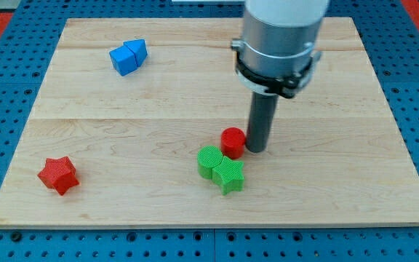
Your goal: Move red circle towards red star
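Observation:
The red circle (232, 142) is a short red cylinder near the middle of the wooden board (122, 116). My tip (257, 148) stands on the board right beside it, touching or nearly touching its right side. The red star (57, 175) lies far off at the view's lower left, near the board's left edge. A green circle (209, 160) sits just below-left of the red circle, touching it, and a green star (228, 175) lies against the green circle's lower right.
Two blue blocks (128, 57), a cube and a triangle side by side, sit at the upper left of the board. The arm's grey body (278, 44) hangs over the upper middle-right. Blue pegboard surrounds the board.

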